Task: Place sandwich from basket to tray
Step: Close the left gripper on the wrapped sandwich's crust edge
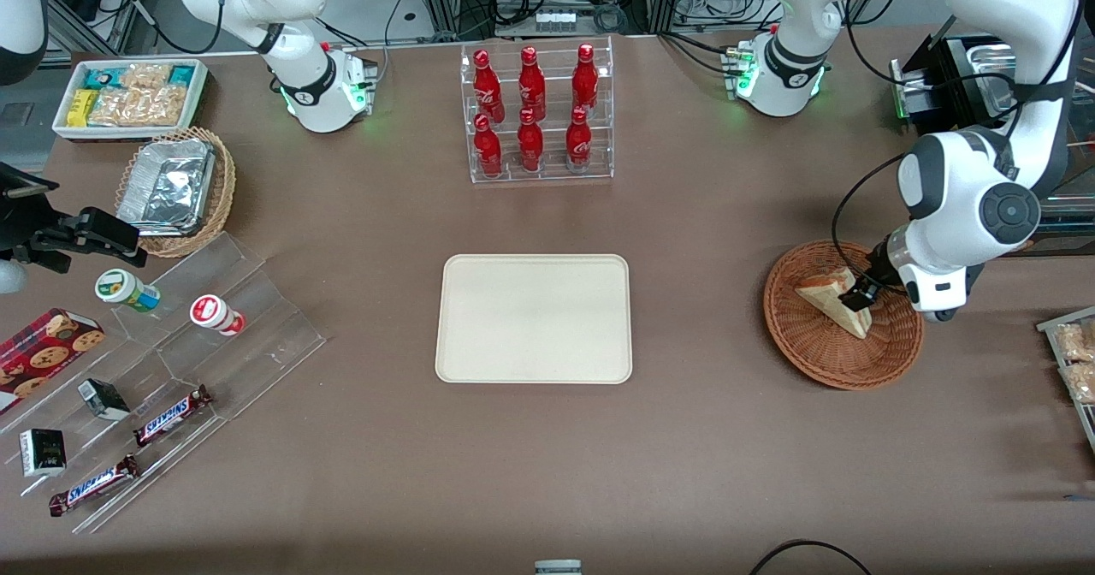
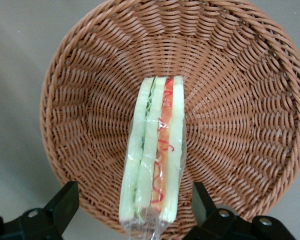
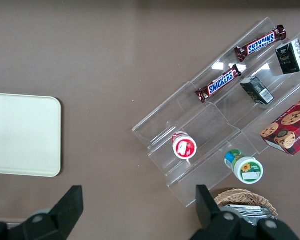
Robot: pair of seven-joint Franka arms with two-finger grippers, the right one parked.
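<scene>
The sandwich (image 1: 828,294) is a plastic-wrapped wedge of white bread standing on edge in the reddish-brown wicker basket (image 1: 821,368), toward the working arm's end of the table. In the left wrist view the sandwich (image 2: 155,150) shows its red and green filling, with the basket (image 2: 90,100) under it. My left gripper (image 1: 859,295) is low over the basket and open. Its two black fingers (image 2: 65,202) are still above the sandwich, the gripper (image 2: 134,190) not touching it. The cream tray (image 1: 535,318) lies bare at the table's middle.
A clear rack of red bottles (image 1: 537,113) stands farther from the front camera than the tray. A stepped acrylic display (image 1: 214,335) with snacks, a tan wicker basket with foil containers (image 1: 175,190) and a white snack bin (image 1: 128,96) lie toward the parked arm's end.
</scene>
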